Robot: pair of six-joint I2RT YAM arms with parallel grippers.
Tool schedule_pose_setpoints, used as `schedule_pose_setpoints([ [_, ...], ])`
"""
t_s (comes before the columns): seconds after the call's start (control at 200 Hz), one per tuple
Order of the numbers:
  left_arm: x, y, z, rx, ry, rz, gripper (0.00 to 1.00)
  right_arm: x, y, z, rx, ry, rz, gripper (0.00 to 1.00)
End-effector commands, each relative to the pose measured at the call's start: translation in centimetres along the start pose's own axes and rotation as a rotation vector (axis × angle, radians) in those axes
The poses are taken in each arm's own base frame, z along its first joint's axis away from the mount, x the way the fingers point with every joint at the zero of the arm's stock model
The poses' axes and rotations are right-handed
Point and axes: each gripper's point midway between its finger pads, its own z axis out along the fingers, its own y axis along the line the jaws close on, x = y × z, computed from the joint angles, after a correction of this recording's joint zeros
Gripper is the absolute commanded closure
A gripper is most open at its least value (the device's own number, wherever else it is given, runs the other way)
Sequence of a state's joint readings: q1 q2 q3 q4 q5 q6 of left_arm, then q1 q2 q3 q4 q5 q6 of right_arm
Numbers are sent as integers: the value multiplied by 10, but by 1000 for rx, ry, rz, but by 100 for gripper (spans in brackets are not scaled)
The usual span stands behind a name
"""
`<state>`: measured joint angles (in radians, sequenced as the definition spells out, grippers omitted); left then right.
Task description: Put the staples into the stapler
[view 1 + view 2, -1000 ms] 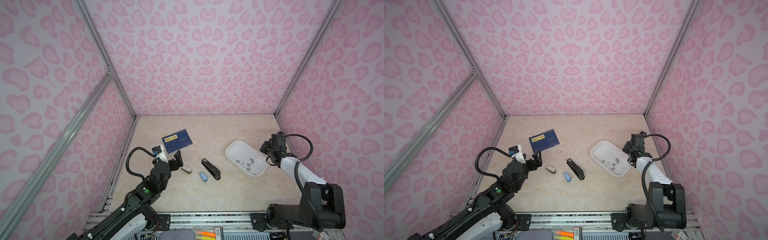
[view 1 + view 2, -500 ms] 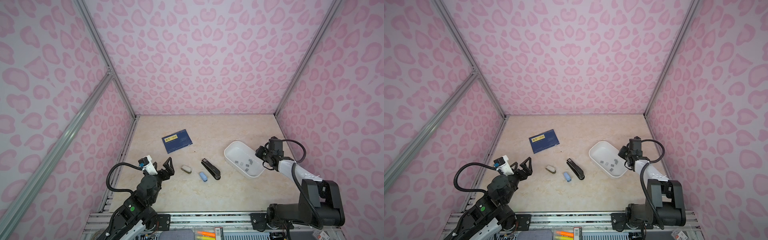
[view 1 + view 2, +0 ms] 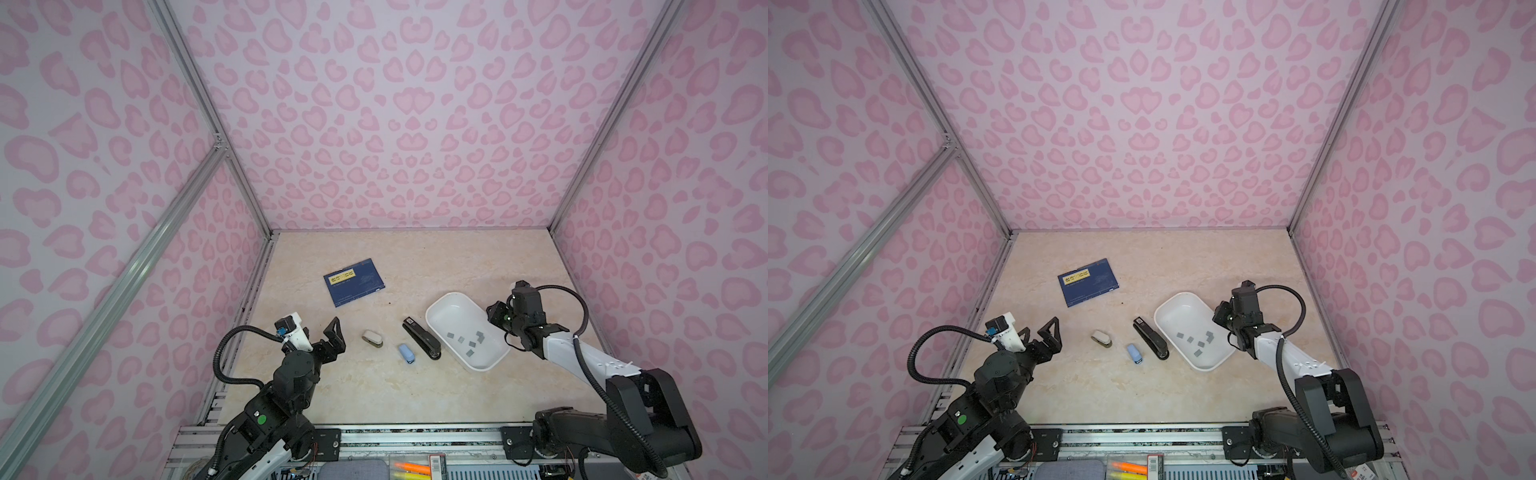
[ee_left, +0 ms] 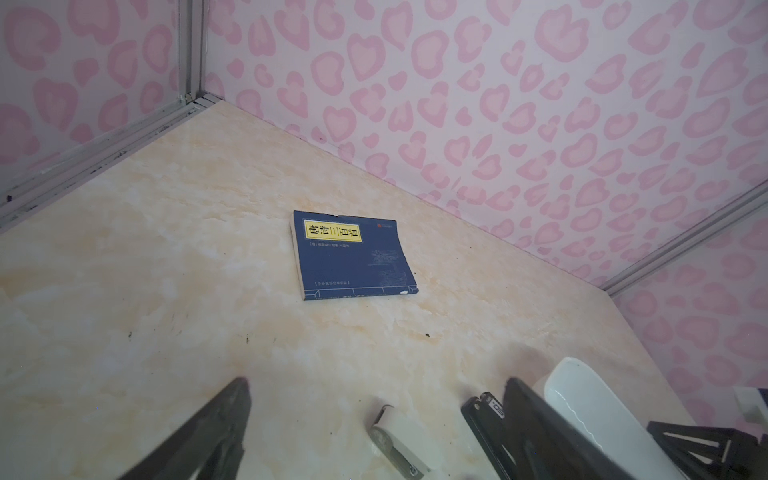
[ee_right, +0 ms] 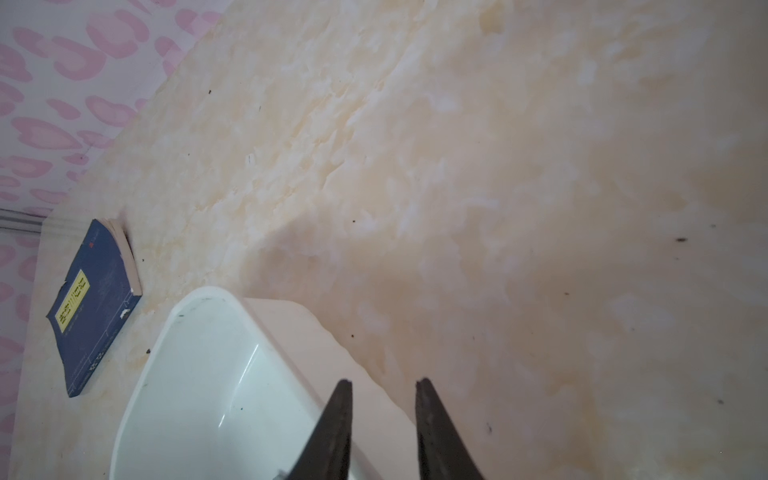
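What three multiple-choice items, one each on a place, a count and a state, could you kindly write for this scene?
1. Where do the staples lie?
A. In the white tray
B. In a cardboard box
C. On a red plate

2. How many staplers are in view?
A. One
B. Three
C. Six

3. How is the left hand?
A. Shut on a pen
B. Shut on a staple strip
C. Open and empty

Answers:
1 A: the grey strips lie scattered on the tray's floor in both top views.
2 B: a beige stapler, a blue stapler and a black stapler lie left of the tray.
3 C: its jaws stand wide apart with nothing between them.
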<state>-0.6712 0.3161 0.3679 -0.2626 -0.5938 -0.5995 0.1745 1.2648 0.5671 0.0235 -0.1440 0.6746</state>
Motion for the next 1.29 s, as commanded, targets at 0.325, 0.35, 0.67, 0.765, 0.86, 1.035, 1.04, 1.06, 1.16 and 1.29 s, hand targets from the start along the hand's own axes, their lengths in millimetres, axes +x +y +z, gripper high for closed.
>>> schedule_pose_setpoints([
  [0.325,-66,96,69,-460,-210,82,4,-127,-59,-80,427,-596,-223,30],
  [0.35,-67,105,72,-491,-214,81,4,-125,-70,-79,477,-592,-226,29],
  [0.67,-30,161,111,-617,-183,148,3,-94,-63,-19,333,-563,-503,3],
  [0.765,-30,157,124,-573,-184,173,3,-93,-65,-20,314,-612,-498,1],
  [0.86,-23,146,146,-491,-117,229,1,-92,-76,1,248,-584,-448,1],
  [1.035,-5,115,166,-282,-43,328,2,-89,-67,9,224,-542,-500,1],
  [1.04,-4,115,166,-279,-45,329,2,-88,-68,9,225,-541,-500,1],
  [1.06,-4,114,165,-271,-51,330,2,-90,-66,8,221,-552,-502,1],
  [1.16,1,112,166,-250,-49,339,2,-89,-64,8,224,-563,-519,1],
  [1.29,1,112,167,-251,-47,338,2,-89,-64,9,229,-550,-517,1],
])
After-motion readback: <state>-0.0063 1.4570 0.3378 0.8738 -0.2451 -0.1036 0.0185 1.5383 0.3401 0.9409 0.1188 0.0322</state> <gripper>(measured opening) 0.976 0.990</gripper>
